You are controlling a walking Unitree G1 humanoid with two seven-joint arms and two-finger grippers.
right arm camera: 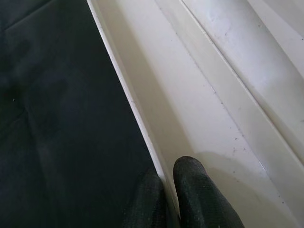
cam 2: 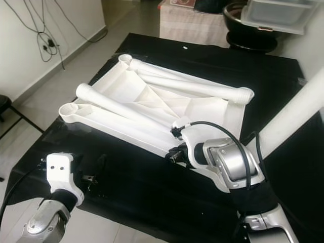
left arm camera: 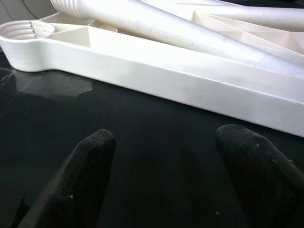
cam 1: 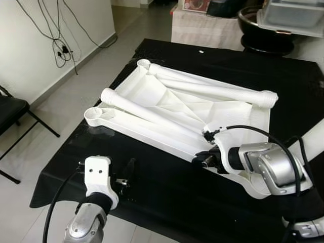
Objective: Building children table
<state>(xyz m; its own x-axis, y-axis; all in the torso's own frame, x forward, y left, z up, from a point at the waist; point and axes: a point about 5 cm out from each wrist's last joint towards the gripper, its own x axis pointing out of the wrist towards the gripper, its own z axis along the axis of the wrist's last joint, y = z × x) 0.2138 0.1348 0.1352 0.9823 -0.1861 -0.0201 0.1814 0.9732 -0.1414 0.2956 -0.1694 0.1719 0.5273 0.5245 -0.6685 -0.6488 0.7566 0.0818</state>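
Note:
A white plastic tabletop (cam 1: 152, 98) lies upside down on the black-covered table (cam 1: 167, 197). Two long white legs rest on it, one (cam 1: 152, 114) slanting across the middle, the other (cam 1: 212, 87) along the far side. An empty threaded socket (cam 1: 93, 114) shows at its near left corner. My right gripper (cam 1: 201, 161) is at the near right edge, and the right wrist view shows one finger (right arm camera: 202, 202) inside the tabletop's rim (right arm camera: 128, 97) and one outside, shut on it. My left gripper (left arm camera: 171, 175) hovers open over the black cloth, a short way before the tabletop's near side (left arm camera: 156, 78).
A black folding chair (cam 1: 11, 112) stands on the floor at the left, with cables (cam 1: 59, 48) hanging on the wall behind it. Beyond the table's far edge are a pale cabinet (cam 1: 202, 25), a black bowl (cam 1: 266, 28) and a clear plastic bin (cam 1: 293, 15).

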